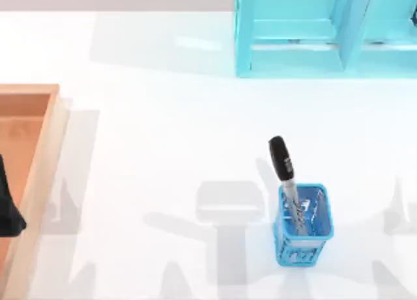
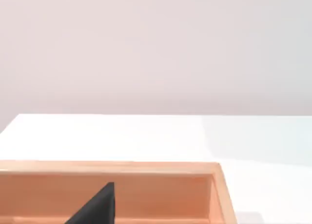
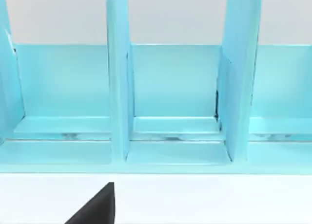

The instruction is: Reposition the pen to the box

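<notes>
The pen stands tilted in a small blue mesh basket right of the table's middle. Its black cap pokes out above the rim and its silver-grey barrel is inside. The box, a shallow wooden tray with a tan rim and orange-brown inside, lies at the left edge; the left wrist view looks across the box. A dark part of my left gripper hangs over the box, far from the pen. In the right wrist view a black part of my right gripper faces the shelf unit.
A cyan shelf unit with upright dividers stands at the back right, and the right wrist view looks straight at the shelf unit. White tabletop stretches between the box and the basket.
</notes>
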